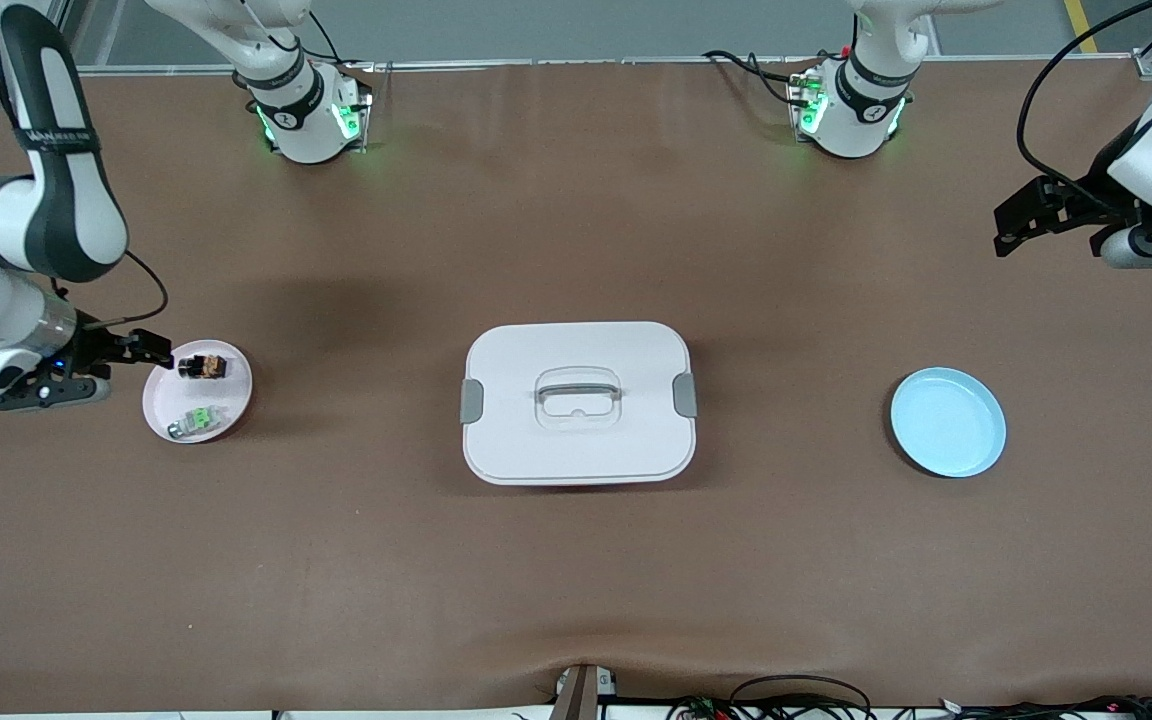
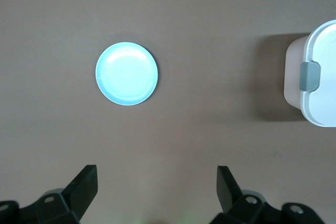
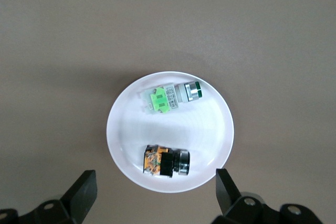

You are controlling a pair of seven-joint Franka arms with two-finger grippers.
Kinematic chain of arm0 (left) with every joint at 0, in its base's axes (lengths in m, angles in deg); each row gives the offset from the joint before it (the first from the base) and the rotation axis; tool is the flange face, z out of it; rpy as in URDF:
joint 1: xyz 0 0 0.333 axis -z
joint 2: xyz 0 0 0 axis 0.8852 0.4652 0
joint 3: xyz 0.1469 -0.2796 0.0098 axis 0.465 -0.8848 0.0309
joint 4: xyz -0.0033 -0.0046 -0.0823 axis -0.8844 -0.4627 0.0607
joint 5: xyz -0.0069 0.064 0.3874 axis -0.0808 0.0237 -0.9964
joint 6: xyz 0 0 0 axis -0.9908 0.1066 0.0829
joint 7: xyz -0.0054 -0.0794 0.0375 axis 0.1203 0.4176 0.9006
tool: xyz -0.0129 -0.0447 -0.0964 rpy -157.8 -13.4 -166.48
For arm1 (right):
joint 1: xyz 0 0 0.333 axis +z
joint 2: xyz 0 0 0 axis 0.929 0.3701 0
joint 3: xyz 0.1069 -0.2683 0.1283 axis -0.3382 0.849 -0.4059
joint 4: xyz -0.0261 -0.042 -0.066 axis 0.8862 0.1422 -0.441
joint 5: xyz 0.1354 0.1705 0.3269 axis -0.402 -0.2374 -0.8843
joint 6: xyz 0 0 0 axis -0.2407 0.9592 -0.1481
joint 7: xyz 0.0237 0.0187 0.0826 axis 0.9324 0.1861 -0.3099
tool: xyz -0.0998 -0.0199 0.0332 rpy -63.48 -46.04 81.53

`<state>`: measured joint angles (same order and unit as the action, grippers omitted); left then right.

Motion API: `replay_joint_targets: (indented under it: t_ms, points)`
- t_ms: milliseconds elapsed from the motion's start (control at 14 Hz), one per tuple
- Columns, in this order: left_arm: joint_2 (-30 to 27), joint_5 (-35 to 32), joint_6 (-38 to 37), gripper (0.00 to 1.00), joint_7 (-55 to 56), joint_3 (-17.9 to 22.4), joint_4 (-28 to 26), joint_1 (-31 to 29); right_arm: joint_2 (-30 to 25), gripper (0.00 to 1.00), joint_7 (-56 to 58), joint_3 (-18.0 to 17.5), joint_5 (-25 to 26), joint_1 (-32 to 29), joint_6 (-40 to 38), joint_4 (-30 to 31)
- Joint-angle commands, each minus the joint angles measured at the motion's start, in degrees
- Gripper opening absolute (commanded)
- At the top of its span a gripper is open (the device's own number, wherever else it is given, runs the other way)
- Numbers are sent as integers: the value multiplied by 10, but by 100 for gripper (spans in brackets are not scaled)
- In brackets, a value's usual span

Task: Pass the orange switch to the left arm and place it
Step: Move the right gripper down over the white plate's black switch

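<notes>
Brown matte surface (image 1: 576, 600) fills view, slight wrinkle at the camera-side edge. Grey floor strip (image 1: 586, 25) along the top with a yellow line (image 1: 1076, 20). Loose black cables (image 1: 796, 700) along the bottom edge. Even overhead light, soft shadows.

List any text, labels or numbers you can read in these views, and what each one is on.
None can be read.
Right arm's black band: pale lettering, too small to read.
Green switch: a printed label on its body, too blurred to read.
Orange switch, box, white plate, blue plate: no markings visible.
</notes>
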<state>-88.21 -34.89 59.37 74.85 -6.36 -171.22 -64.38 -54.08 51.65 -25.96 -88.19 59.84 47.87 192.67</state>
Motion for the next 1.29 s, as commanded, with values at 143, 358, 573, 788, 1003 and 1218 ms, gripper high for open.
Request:
replay_joint_targets:
  t_ms: [143, 358, 573, 788, 1003, 1218]
  points:
    - [4, 0, -9, 100, -4, -2, 12, 1, 58, 100, 6, -5, 11, -25, 87, 17]
    - [4, 0, -9, 100, -4, -3, 12, 1, 63, 100, 5, -5, 11, -32, 88, 29]
    - [4, 0, -9, 100, -4, -3, 12, 1, 67, 100, 1, -5, 7, -35, 101, 52]
    - [4, 0, -9, 100, -4, -3, 12, 1, 71, 100, 0, -5, 4, -35, 108, 63]
    - [4, 0, -9, 100, -2, -3, 12, 3, 77, 100, -1, -5, 4, -41, 118, 74]
    - [4, 0, -9, 100, -2, -3, 12, 3, 82, 100, -1, -5, 4, -44, 121, 76]
